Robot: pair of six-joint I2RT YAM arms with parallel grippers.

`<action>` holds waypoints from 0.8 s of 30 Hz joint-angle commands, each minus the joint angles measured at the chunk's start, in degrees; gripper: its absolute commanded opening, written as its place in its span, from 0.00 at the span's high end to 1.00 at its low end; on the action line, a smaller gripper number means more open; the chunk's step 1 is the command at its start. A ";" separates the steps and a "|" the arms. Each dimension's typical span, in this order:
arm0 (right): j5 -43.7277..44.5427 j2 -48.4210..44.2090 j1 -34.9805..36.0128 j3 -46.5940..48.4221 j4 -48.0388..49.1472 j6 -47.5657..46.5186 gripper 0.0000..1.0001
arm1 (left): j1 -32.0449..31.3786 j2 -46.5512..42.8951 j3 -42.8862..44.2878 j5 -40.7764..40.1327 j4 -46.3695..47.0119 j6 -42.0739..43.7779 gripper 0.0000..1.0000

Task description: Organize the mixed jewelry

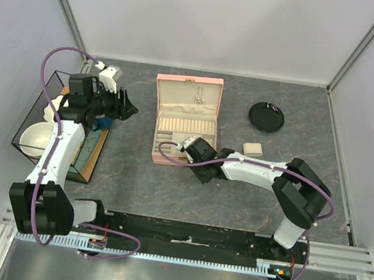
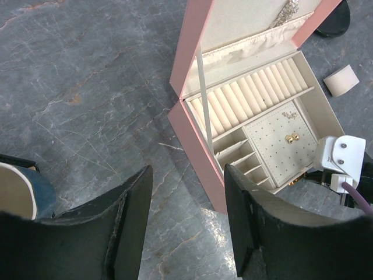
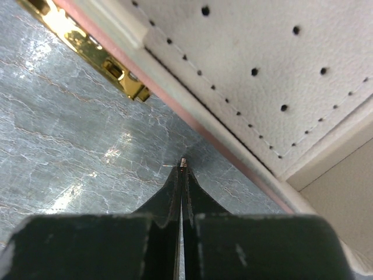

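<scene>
Top view: pink box (image 1: 180, 90) open, lid laid back. The right gripper (image 1: 198, 152) is low at the box's near right corner, its fingertips hidden under the wrist. The left gripper (image 1: 127, 107) is left of the box, apart from it.

Left wrist: fingers (image 2: 134, 221) spread wide, holding nothing. Mixed jewelry (image 2: 289, 115) lies on the perforated pad (image 2: 271, 149) beside two gold studs (image 2: 291, 137), well beyond the fingers. A chain (image 2: 287, 13) in the lid is cut off by the frame.

Right wrist: fingers (image 3: 169, 198) pressed together, a tiny pale piece (image 3: 183, 161) at their tips, too small to identify. The tips sit just outside the box's front wall, near the gold clasp (image 3: 113, 64).
</scene>
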 commanded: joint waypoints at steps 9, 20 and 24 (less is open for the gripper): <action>6.67 -1.04 3.63 7.59 -6.89 1.19 1.00 | 0.57 -0.46 -0.36 1.91 0.09 1.36 0.41; 17.66 -1.83 7.85 22.60 -19.12 0.67 1.00 | 0.74 -0.46 0.43 1.65 0.00 -0.13 0.41; 23.90 -0.34 8.29 28.59 -23.33 -1.26 1.00 | 1.01 -0.37 0.43 1.65 0.44 -1.27 0.41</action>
